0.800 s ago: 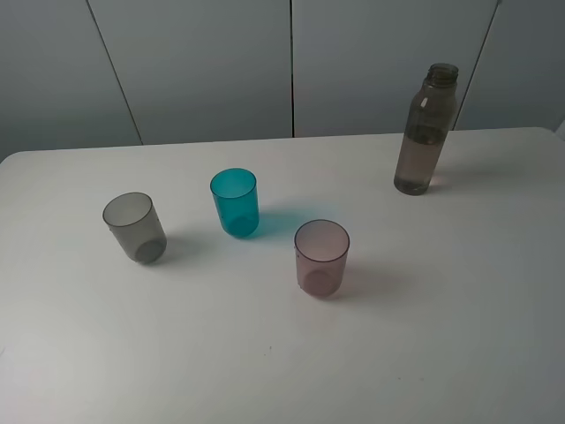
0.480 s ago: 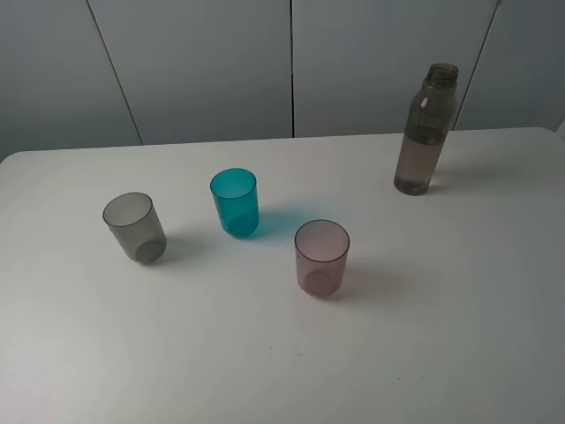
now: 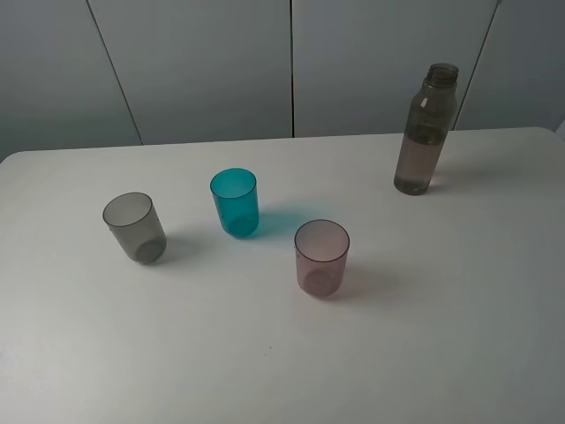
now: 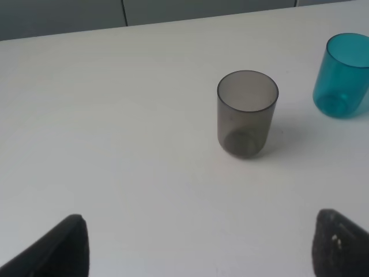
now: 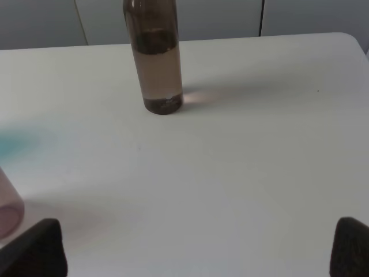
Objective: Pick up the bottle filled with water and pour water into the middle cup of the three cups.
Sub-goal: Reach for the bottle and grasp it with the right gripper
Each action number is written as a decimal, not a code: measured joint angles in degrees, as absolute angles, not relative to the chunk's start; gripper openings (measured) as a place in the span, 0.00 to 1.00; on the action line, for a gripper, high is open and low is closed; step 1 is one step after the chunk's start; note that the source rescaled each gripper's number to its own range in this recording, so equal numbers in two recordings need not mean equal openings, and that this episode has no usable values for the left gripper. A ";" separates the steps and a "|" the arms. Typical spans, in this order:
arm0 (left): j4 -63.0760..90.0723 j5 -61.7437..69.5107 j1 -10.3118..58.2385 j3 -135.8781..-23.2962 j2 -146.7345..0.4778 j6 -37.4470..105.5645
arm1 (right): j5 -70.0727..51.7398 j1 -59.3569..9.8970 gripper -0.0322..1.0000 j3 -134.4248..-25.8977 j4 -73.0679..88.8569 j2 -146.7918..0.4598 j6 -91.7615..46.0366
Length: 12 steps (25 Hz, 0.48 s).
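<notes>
The right gripper (image 5: 193, 248) is spread wide with nothing in it; only its two dark fingertips (image 5: 34, 251) show at the corners of its wrist view. Ahead of it, well apart, the smoky brown bottle (image 5: 154, 57) stands upright near the far right of the white table (image 3: 441, 309). The left gripper (image 4: 204, 251) is just as wide open and empty, facing the smoky grey cup (image 4: 247, 113). The teal cup (image 3: 235, 202), the middle one, sits between that and the pinkish cup (image 3: 321, 257).

Nothing has been picked up, so I'd say this is the very start: the reach for the bottle. The right arm looks best placed and would need to advance and close around the bottle's body.

Neither arm appears in the high view. The right wrist view cuts off the bottle's neck, and the water level is hard to read through the tinted plastic.
</notes>
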State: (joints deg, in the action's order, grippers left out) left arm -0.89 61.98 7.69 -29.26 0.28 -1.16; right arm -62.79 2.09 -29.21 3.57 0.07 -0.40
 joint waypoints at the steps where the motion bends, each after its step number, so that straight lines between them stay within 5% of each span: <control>1: -0.89 61.98 7.69 -29.26 0.28 -1.16 | -62.79 2.09 0.97 -29.21 3.57 0.07 -0.40; 12: -0.89 61.98 7.69 -29.26 0.28 -1.16 | -63.56 2.09 0.97 -33.24 3.57 -3.33 -0.52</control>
State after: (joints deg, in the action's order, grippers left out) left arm -0.89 61.98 7.69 -29.26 0.28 -1.16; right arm -63.56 2.09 -33.24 3.57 -3.33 -0.52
